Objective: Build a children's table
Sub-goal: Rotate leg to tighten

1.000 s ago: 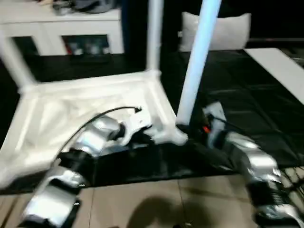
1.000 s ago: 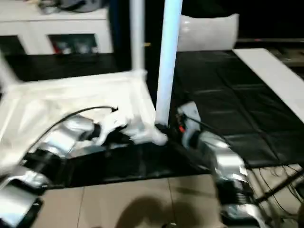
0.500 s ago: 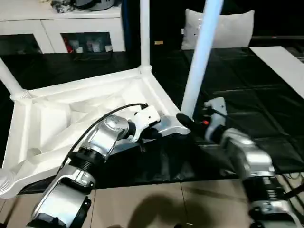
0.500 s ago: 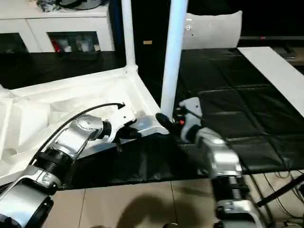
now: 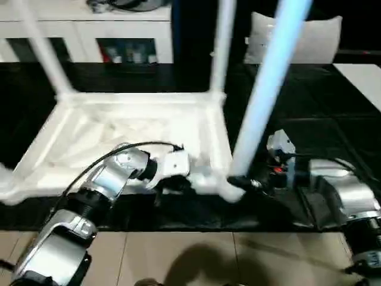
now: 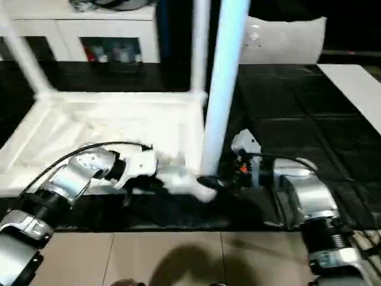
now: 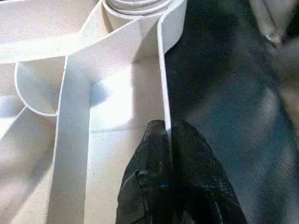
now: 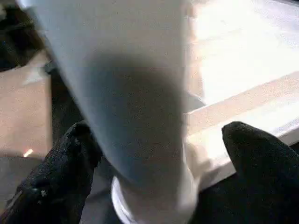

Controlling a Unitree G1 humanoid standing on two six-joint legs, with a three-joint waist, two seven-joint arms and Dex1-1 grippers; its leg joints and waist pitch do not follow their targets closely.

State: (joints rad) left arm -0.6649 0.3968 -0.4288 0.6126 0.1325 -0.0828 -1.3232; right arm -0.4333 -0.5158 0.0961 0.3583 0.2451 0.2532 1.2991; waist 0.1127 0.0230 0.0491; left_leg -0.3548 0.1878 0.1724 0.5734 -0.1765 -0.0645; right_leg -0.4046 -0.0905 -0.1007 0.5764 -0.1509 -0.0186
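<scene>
The children's table point(image 5: 119, 128) lies upside down on a black mat, ribbed underside up. Four white legs stand upright in its corner sockets: one at the back left point(image 5: 41, 47), one at the back right point(image 5: 223, 47), a near right one point(image 5: 268, 89), and a near left one mostly out of view. My left gripper point(image 7: 164, 128) is shut on the thin rim wall point(image 7: 162, 84) of the top, close to the near right socket point(image 5: 229, 190). My right gripper point(image 8: 159, 140) is open around the foot of the near right leg point(image 8: 131, 93), one finger point(image 8: 60, 172) on each side of it.
A white cabinet point(image 5: 89, 24) with glass doors stands at the back. A white cushion point(image 5: 315, 39) leans at the back right and a white board point(image 5: 363, 77) lies at the right. The black mat point(image 5: 333, 137) ends at a tiled floor point(image 5: 178, 256) in front.
My right gripper's fingers have spread wide off the near right leg. The left gripper keeps its hold on the rim. The whole picture has shifted with the camera.
</scene>
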